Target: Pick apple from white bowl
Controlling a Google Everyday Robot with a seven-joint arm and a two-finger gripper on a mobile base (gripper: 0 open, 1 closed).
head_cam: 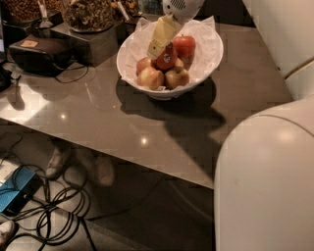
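Note:
The white bowl (208,59), lined with crinkled white paper, stands at the far middle of the grey table. The dark-red apple (167,58) with a small white sticker lies on top of the pile, near the bowl's centre. A brighter red apple (185,45) sits behind it. Yellow-pink apples (150,78) lie in front. My gripper (159,49), pale yellow under a white wrist, reaches down from the top edge into the bowl. Its tip rests against the upper left side of the dark-red apple.
The grey table (98,122) has its near edge running diagonally. A black box (37,54) and containers of snacks (88,14) stand at the far left. My white body (265,181) fills the right side. Cables and a blue device (14,196) lie on the floor.

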